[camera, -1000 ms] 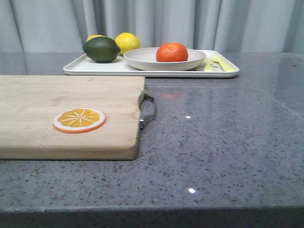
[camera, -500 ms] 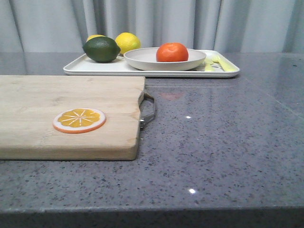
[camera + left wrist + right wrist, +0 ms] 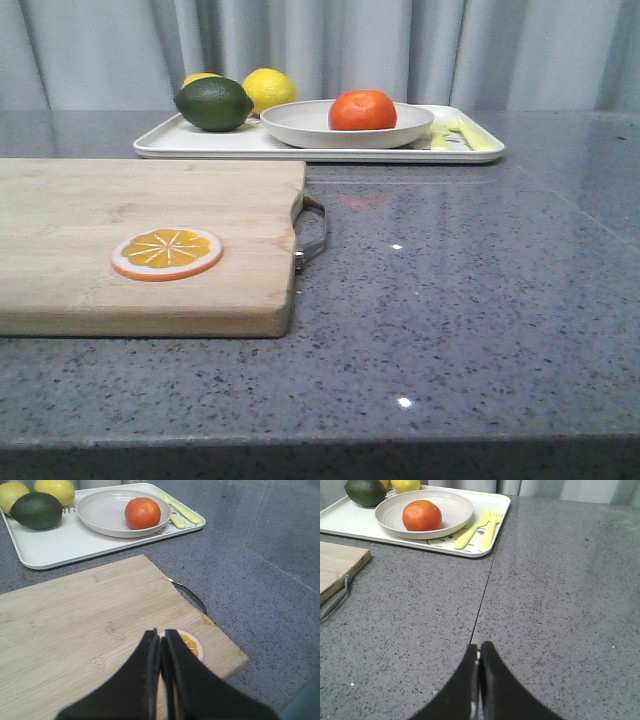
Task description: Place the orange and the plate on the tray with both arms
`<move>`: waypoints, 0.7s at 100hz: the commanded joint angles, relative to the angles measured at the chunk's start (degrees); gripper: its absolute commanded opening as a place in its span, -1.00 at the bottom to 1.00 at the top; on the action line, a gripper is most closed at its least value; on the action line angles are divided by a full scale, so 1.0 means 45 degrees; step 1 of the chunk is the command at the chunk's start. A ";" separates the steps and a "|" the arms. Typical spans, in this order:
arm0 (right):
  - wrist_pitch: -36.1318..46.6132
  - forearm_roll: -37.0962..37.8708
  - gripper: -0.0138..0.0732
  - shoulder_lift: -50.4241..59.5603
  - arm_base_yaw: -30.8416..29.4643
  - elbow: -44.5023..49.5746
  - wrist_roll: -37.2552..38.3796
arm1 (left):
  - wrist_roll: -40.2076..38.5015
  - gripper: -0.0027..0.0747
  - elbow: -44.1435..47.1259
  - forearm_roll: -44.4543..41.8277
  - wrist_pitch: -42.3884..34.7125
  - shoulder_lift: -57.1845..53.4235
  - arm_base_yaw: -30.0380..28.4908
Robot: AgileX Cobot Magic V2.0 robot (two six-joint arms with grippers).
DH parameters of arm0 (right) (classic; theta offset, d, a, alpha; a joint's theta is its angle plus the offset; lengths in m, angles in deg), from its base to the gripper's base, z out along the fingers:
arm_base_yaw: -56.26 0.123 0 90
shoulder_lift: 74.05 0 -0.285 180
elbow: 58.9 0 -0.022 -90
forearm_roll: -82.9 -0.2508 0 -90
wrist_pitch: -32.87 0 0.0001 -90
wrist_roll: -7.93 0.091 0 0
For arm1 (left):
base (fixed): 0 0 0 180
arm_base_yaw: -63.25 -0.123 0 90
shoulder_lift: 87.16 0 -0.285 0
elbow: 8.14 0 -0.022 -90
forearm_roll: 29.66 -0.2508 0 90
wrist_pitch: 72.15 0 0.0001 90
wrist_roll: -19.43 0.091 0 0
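Observation:
The orange lies in the off-white plate, and the plate stands on the white tray at the back of the table. All three also show in the left wrist view, orange, plate, tray, and in the right wrist view, orange, plate, tray. My left gripper is shut and empty above the cutting board. My right gripper is shut and empty above the bare grey table. Neither gripper shows in the front view.
A wooden cutting board with a metal handle lies front left, with a flat orange slice on it. A green avocado, two yellow lemons and a yellow fork and knife also lie on the tray.

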State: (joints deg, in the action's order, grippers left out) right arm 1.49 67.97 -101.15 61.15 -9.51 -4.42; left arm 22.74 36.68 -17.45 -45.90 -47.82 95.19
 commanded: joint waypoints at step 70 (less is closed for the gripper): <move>0.0859 -0.0042 -0.84 -0.0117 -0.0014 -0.0294 -0.0102 | -0.0084 -0.98 0.3015 -0.1305 -0.5666 -0.3551 -0.4769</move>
State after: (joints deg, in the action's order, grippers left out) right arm 1.39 67.97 -101.15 61.15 -9.51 -4.42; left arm 22.74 49.45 -23.22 -65.48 -61.88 76.43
